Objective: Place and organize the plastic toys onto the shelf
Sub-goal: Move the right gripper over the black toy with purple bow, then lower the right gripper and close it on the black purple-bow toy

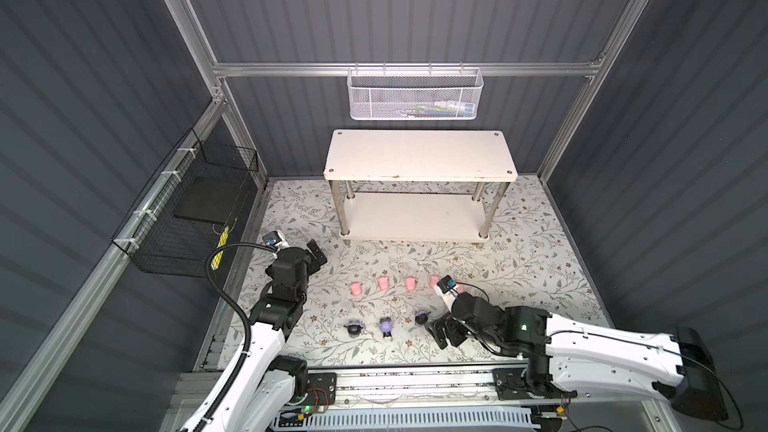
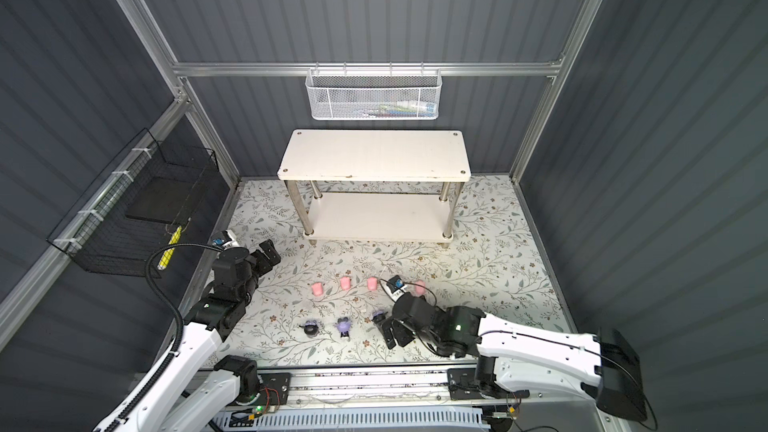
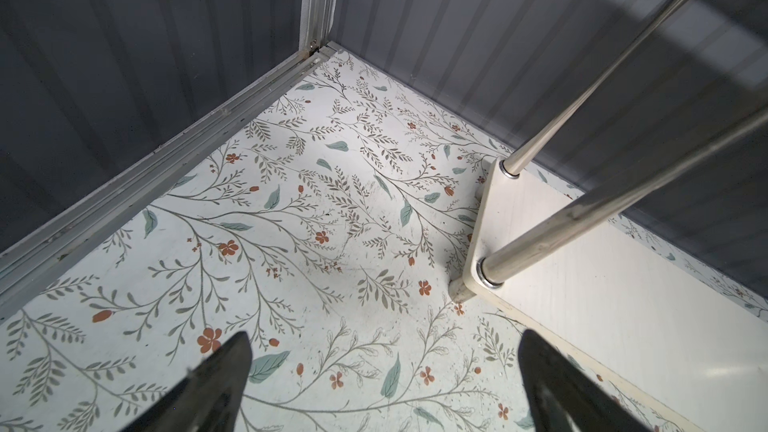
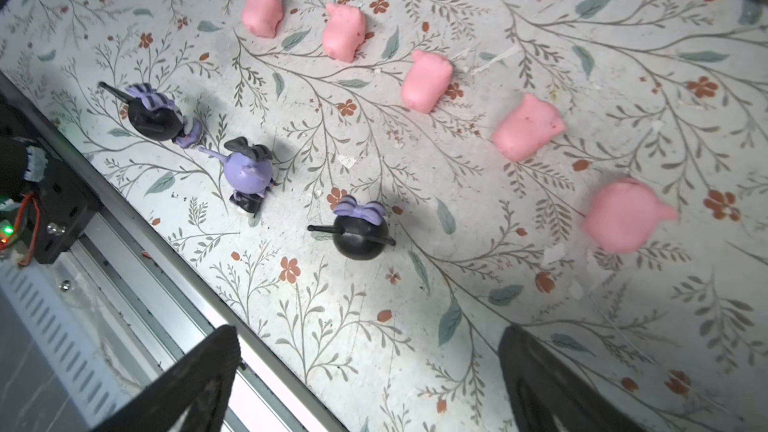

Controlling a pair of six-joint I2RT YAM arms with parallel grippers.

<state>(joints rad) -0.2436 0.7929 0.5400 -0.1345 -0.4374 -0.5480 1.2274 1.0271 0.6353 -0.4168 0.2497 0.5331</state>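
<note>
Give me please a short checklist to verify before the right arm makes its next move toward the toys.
1. Right pincer open: ok.
2. Left pincer open, empty: ok.
3. Shelf top bare: ok.
4. Five pink toys, three purple toys spaced for single grasps: ok.
5. Nearest purple toy inside right pincer: not ok, lies ahead.
6. Purple toys upright: cannot tell.

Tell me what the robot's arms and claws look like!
The left arm and right arm have white shells and black joints. The left claw and right claw are black, each with two tapered fingers. A ribbed black cable loops beside the left arm; a thin black wire and a small green light mark the right.
</note>
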